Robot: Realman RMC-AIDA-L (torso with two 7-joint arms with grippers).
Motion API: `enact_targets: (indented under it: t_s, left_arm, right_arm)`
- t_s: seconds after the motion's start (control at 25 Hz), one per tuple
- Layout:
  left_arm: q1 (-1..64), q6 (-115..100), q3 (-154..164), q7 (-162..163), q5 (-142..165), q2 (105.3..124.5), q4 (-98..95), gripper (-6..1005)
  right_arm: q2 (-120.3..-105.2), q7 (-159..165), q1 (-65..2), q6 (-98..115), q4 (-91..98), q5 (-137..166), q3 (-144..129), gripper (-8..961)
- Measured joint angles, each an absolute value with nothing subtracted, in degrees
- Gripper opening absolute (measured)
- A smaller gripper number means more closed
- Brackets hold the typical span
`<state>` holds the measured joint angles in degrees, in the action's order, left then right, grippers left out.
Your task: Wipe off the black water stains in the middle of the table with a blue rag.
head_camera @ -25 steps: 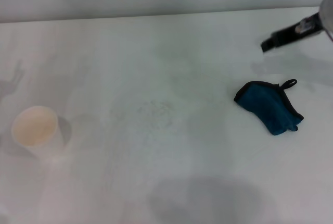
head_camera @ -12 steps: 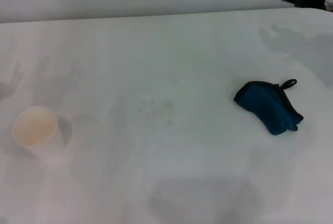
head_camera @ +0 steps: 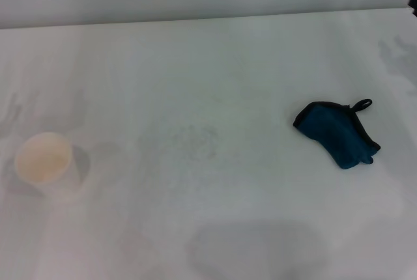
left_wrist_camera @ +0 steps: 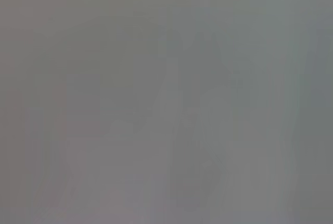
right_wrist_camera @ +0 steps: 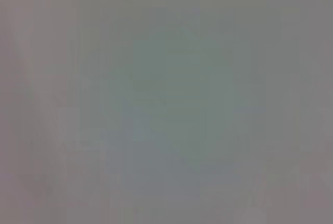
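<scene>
Head view shows a crumpled blue rag (head_camera: 339, 133) unheld on the white counter (head_camera: 260, 58), faint speckled residue (head_camera: 192, 140) mid-counter; wiping looks finished, and end effector states cannot be told.

blue rag (head_camera: 337, 133), white table (head_camera: 247, 58), cream cup (head_camera: 43, 161)

Both wrist views only a grey blur, tiny black bit of the right arm (head_camera: 413, 1) cut off at head view's far right edge
</scene>
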<state>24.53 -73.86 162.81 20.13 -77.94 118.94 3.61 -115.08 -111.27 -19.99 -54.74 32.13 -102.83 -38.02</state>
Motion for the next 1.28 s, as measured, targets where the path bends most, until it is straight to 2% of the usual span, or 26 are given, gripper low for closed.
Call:
enact_targets:
  t_s: [0.36,1.28]
  left_arm:
    - [23.2,-73.8,162.6,13.9,-78.0,119.16,1.0,879]
    - [22.2,-72.7,162.1,7.9,-84.5,119.27,-3.4,883]
  right_arm:
    - [-115.23,-153.1,-21.6,-65.2,9.6,-126.6,-32.0,398]
    - [-115.41,-156.3,-20.8,-64.7,4.7,-130.3,-30.4,398]
